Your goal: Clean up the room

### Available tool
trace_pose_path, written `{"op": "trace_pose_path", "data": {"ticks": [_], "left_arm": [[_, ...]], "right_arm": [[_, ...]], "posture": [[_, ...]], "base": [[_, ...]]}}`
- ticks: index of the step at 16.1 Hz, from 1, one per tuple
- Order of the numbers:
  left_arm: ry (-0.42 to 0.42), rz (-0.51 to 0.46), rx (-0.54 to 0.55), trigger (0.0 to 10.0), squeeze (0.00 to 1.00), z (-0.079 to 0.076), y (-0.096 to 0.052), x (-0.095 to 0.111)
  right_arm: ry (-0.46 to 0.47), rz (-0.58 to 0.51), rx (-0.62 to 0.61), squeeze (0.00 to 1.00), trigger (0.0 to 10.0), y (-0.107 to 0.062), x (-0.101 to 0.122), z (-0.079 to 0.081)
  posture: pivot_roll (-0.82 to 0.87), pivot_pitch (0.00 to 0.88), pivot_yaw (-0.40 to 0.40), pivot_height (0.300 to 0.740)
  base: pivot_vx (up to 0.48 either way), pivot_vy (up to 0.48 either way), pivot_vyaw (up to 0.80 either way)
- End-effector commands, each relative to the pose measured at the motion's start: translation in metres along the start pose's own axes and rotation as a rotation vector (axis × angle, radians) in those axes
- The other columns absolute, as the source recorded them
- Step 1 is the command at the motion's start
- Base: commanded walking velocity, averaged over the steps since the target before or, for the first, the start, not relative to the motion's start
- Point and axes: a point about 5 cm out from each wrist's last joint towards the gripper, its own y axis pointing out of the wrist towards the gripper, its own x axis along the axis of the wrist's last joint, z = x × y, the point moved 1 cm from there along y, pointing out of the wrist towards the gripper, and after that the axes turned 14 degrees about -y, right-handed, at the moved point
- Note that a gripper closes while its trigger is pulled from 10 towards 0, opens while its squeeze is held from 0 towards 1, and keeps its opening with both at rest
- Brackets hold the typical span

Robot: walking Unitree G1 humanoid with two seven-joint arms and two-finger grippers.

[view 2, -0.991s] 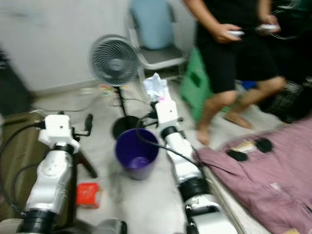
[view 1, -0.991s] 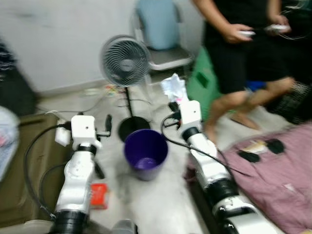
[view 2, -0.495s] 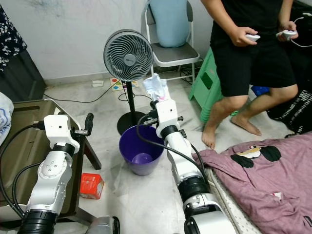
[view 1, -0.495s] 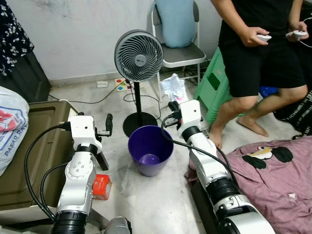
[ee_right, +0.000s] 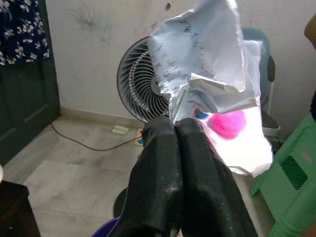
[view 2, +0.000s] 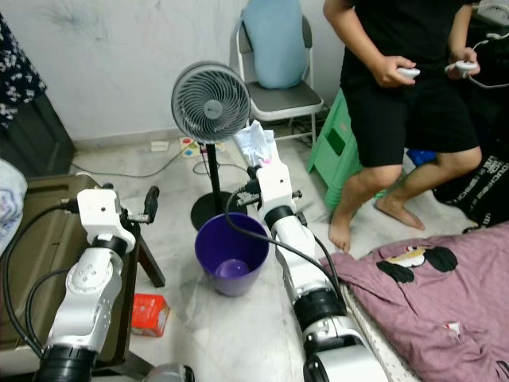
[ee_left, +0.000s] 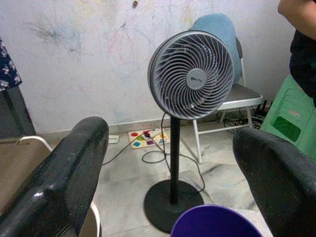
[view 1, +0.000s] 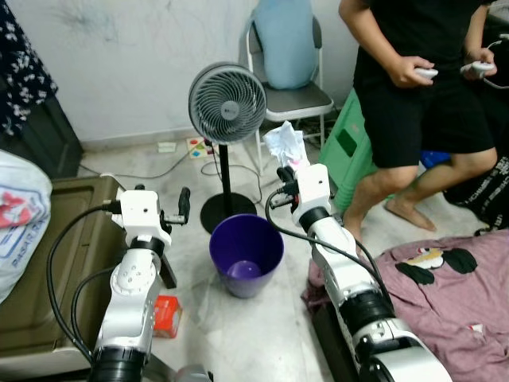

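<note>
Squeezed tight together, the two black fingers of the right gripper (ee_right: 176, 129) pinch a crumpled plastic wrapper (ee_right: 207, 74), white and see-through with a bright pink spot on it. That gripper is held up just past the far right rim of a purple bin (view 1: 246, 252), in front of the grey standing fan (view 1: 227, 102). The left gripper (ee_left: 170, 163) has its fingers wide apart with nothing between them, and it is raised to the left of the bin. The bin stands on the pale floor between the two arms, and it is empty. A red box (view 1: 167, 313) lies on the floor by the left arm. Behind the fan is a chair with a blue cushion (view 1: 285, 41). A person (view 1: 421, 87) in black clothes stands at the right beside a green stool (view 1: 350, 155), with a white controller in each hand.
</note>
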Motion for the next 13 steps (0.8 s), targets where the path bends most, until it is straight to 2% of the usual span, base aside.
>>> {"op": "trace_pose_path", "data": {"ticks": [1,9,13], "left_arm": [[-0.002,-0.005,-0.011,10.0,0.0,-0.0003,0.0014,0.003],[0.006,-0.004,-0.018,10.0,0.0,0.0005,0.0011,0.0037],[0.012,0.007,0.009,10.0,0.0,0.0046,0.0023,0.0027]], "right_arm": [[-0.001,-0.007,0.007,0.0,10.0,0.0031,0.0035,-0.0011],[0.001,-0.02,0.022,0.0,10.0,0.0041,0.0057,0.0023],[0.004,-0.019,0.013,0.0,10.0,0.0043,0.0057,0.0014]], "posture": [[0.06,0.0,-0.01,0.74],[0.06,0.0,-0.006,0.74],[0.06,0.0,-0.002,0.74]], "base": [[0.33,0.0,0.0],[0.344,0.0,0.0],[0.0,0.0,0.0]]}}
